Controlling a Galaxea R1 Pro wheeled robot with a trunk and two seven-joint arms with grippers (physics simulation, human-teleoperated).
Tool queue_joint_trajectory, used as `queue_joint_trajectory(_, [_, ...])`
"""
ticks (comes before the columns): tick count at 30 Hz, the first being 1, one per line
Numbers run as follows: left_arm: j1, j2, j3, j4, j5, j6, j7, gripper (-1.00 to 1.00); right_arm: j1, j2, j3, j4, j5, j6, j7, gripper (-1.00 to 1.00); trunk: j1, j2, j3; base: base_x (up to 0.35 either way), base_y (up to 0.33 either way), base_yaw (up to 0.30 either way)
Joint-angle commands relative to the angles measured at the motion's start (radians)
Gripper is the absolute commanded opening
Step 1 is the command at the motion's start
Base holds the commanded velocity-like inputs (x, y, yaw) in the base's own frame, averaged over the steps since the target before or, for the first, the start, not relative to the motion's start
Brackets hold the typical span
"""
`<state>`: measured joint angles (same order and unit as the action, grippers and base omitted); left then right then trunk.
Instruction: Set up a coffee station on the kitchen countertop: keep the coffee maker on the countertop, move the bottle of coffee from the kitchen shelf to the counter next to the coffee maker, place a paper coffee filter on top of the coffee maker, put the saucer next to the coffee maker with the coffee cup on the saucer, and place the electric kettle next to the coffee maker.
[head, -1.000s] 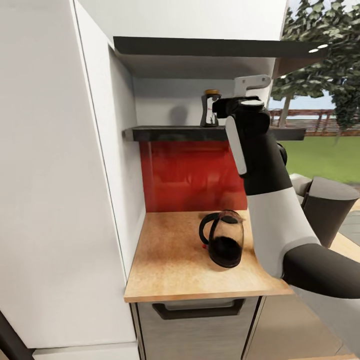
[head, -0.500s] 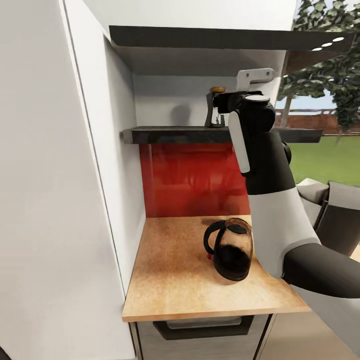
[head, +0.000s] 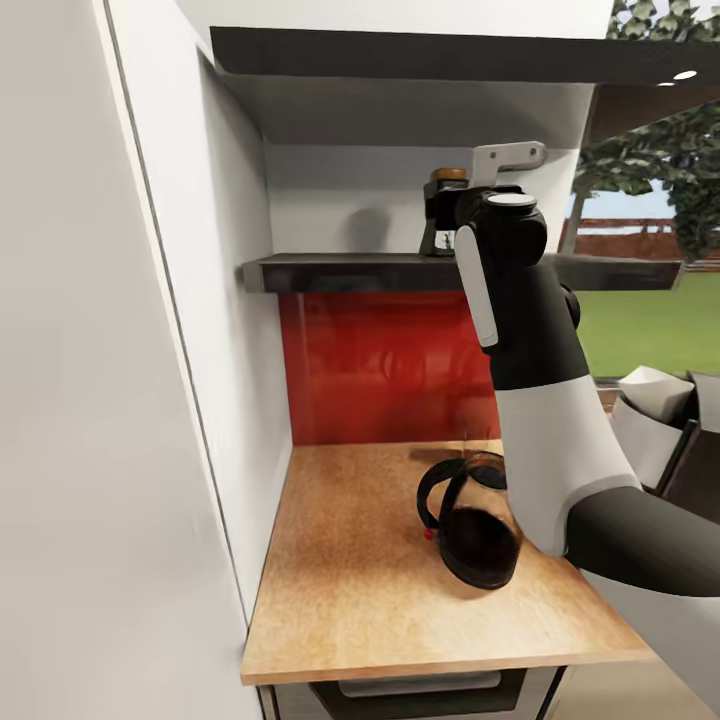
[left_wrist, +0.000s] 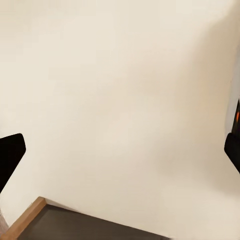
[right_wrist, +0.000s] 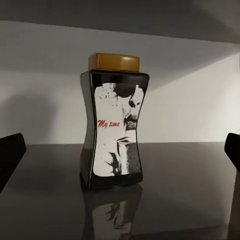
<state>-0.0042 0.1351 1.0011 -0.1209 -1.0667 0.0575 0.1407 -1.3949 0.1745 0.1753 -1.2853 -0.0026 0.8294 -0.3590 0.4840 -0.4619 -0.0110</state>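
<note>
On the kitchen shelf (head: 360, 270), centre your spread right gripper (right_wrist: 120, 150) around the upright bottle of coffee (right_wrist: 114, 130) before pinching.

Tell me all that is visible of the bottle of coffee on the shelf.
The bottle of coffee is dark brown, waisted, with a yellow-orange cap and a white label reading "My time". It stands upright on the glossy black kitchen shelf, which mirrors it. Nothing else touches it; the right end effector is open, facing it.
</note>
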Motion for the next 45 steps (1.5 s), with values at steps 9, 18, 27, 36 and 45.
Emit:
queue_joint_trajectory(9, [0.000,0.000,0.002,0.000,-0.006,0.044,0.002,1.00,0.000,0.000,0.000,0.000,0.000,0.006,-0.006,1.00,0.001,-0.001,-0.001,0.220,0.000,0.000])
queue_joint_trajectory(18, [0.000,0.000,0.002,0.000,-0.006,0.045,0.001,1.00,0.000,0.000,-0.002,-0.002,0.001,0.007,-0.006,1.00,0.001,-0.001,-0.001,0.059,0.000,0.000])
queue_joint_trajectory(27, [0.007,0.000,0.002,0.000,-0.006,0.046,0.000,1.00,0.000,0.000,-0.003,-0.002,0.001,0.007,-0.006,1.00,0.001,-0.001,-0.001,0.081,0.000,0.000])
queue_joint_trajectory(36, [0.036,0.000,0.001,0.001,-0.007,0.047,0.000,1.00,0.000,0.000,-0.003,-0.002,0.001,0.007,-0.006,1.00,0.001,-0.001,-0.001,0.170,0.000,0.000])
queue_joint_trajectory(45, [0.060,0.000,-0.026,0.001,-0.007,0.048,0.000,1.00,0.000,0.000,-0.004,-0.002,0.001,0.007,-0.006,1.00,0.001,-0.001,-0.001,0.055,0.000,0.000])
